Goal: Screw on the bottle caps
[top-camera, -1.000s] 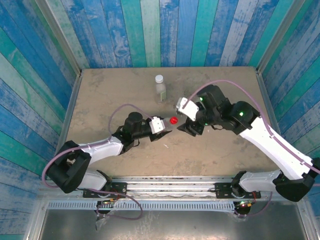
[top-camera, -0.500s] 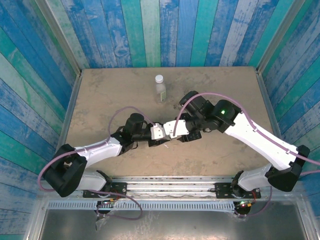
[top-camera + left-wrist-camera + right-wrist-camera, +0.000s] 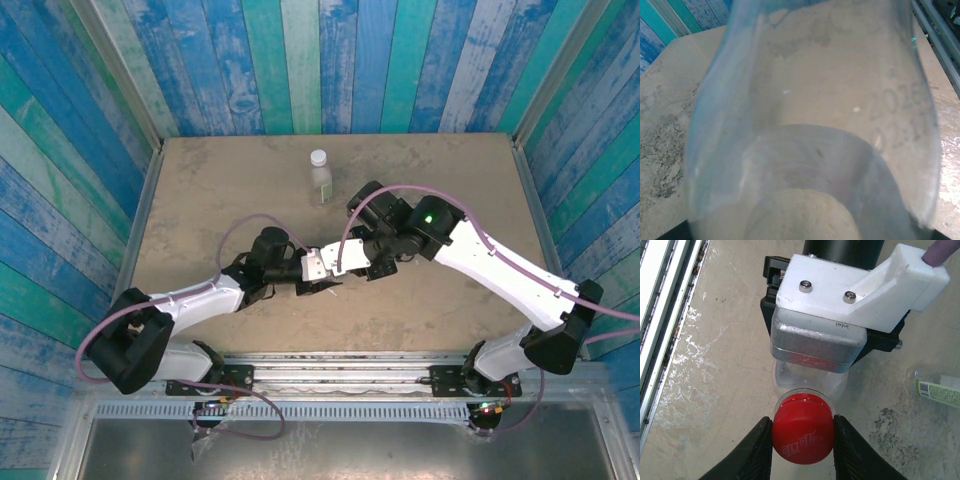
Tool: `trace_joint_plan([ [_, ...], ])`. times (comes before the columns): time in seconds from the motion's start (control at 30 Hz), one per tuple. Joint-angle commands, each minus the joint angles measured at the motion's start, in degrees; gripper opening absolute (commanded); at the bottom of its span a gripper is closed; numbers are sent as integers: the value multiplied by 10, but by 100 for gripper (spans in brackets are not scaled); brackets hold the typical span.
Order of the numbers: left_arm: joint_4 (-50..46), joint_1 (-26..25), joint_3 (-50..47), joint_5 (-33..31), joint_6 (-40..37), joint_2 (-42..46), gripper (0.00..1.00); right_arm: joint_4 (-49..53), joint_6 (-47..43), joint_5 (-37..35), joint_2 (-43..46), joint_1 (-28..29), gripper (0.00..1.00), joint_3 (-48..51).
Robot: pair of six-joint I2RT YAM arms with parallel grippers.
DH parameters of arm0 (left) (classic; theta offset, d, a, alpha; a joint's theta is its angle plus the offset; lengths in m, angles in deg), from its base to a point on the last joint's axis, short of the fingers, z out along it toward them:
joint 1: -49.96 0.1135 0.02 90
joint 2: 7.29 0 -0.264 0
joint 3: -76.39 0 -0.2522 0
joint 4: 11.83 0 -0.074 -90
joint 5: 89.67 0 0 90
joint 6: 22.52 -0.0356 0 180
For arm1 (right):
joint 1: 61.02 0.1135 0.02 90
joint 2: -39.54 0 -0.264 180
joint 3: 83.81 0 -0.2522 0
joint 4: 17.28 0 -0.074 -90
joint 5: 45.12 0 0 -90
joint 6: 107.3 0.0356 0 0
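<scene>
From my console I judged the job about half done. The green-label bottle (image 3: 320,184) stood near the middle of the table's far edge with its white cap (image 3: 319,157) on top. It looked finished, though from that height I could not tell how tightly the cap was screwed.

The second, clear bottle (image 3: 807,382) was near the table's centre, held by the left gripper (image 3: 325,274), whose fingers were closed on its body. The left wrist camera looked straight through its transparent wall. The red cap (image 3: 802,434) sat on that bottle's neck. The right gripper (image 3: 802,442) had hold of it, its fingers (image 3: 755,452) drawn in narrow against both sides of the cap. What was left, as I read it, was turning the red cap down until it was tight, then letting go with both grippers.

The table (image 3: 200,190) was a bare tan board, scuffed and marked with dark stains, with a metal rail (image 3: 340,360) along its near edge. Walls (image 3: 300,60) of planks painted blue, teal and white closed it in on three sides.
</scene>
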Motion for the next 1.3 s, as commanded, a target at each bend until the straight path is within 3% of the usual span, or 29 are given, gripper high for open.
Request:
trace_joint_plan([
  [0.0, 5, -3, 10, 17, -6, 28, 57, 14, -1, -18, -6, 3, 33, -10],
  [0.17, 31, -2, 4, -12, 12, 28, 57, 11, 22, -18, -8, 3, 27, -13],
  [0.27, 85, -2, -9, -92, 48, 46, 57, 2, 93, -14, -10, 2, 24, -20],
  [0.5, 166, -2, 2, -279, 62, 35, 57, -122, 438, -108, -14, -1, 12, -12],
  [0.73, 194, -3, 24, -341, 58, -13, 57, -184, 789, -107, -37, -12, 13, 2],
  [0.87, 185, -2, 34, -337, 50, -28, 58, -193, 900, -138, -39, -13, 17, 12],
  [0.97, 181, -3, 34, -324, 49, -28, 58, -197, 894, -147, -29, -12, 25, 20],
  [1.1, 177, -3, 26, -308, 47, -20, 58, -210, 776, -141, -10, -13, 54, 27],
  [1.17, 174, -2, 15, -289, 44, -12, 59, -215, 672, -131, 9, -13, 67, 32],
  [1.27, 163, -2, -2, -242, 39, 3, 59, -221, 481, -79, 47, -16, 76, 49],
])
